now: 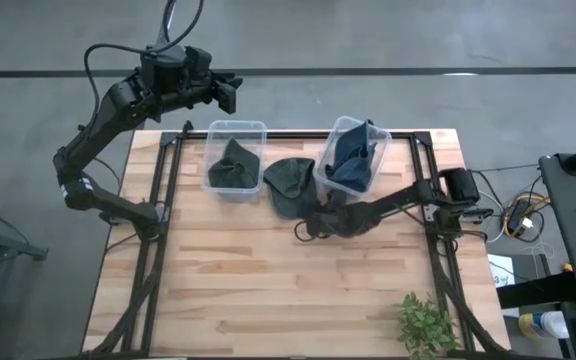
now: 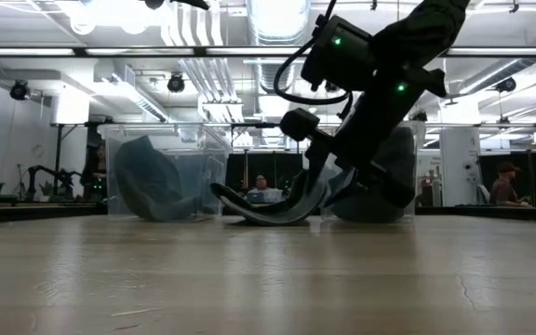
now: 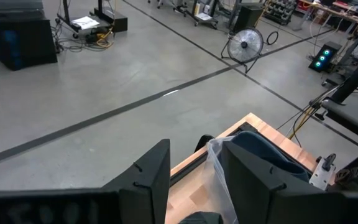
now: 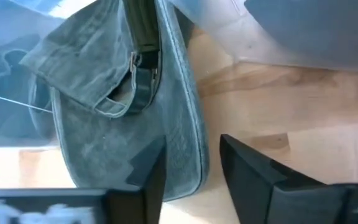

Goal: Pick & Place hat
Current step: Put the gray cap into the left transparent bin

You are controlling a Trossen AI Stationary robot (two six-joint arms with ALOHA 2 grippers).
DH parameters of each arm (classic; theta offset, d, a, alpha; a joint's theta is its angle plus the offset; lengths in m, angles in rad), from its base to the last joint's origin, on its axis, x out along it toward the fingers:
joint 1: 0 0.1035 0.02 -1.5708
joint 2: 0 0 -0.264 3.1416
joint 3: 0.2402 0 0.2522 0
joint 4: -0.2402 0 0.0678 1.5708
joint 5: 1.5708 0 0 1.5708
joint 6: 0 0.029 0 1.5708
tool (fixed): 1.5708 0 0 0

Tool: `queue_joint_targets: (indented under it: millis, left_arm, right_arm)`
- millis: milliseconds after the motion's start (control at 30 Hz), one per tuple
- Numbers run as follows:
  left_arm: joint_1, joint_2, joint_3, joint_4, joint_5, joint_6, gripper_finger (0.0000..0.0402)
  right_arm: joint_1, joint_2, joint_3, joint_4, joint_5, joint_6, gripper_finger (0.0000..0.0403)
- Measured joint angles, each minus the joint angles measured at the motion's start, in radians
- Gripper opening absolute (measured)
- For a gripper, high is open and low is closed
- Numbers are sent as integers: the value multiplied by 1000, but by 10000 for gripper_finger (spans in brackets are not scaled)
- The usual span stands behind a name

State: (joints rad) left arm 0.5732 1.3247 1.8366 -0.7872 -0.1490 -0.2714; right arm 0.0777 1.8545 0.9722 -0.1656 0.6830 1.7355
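Right claw [image 1: 313,226], fingers partly spread, is lowered over the dark green hat [image 1: 290,185] on the surface [image 1: 268,290]; left claw [image 1: 230,92] is parked, likewise spread.

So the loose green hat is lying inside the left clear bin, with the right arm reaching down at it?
Not quite: the loose green hat lies on the table between the two clear bins, as the high view shows. The right gripper does reach down at it.

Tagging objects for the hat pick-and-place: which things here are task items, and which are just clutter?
In the job: loose green hat on the table, left bin with a hat, right bin with blue cloth, right gripper at the loose hat.

Just there: plant, left gripper raised behind the table.
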Motion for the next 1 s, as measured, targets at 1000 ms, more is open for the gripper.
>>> queue_joint_targets:
  millis: [1000]
  left_arm:
    - [0, 0, 0, 0, 47, 23, 138]
  right_arm:
    - [95, -63, 177, -275, -331, -258, 11]
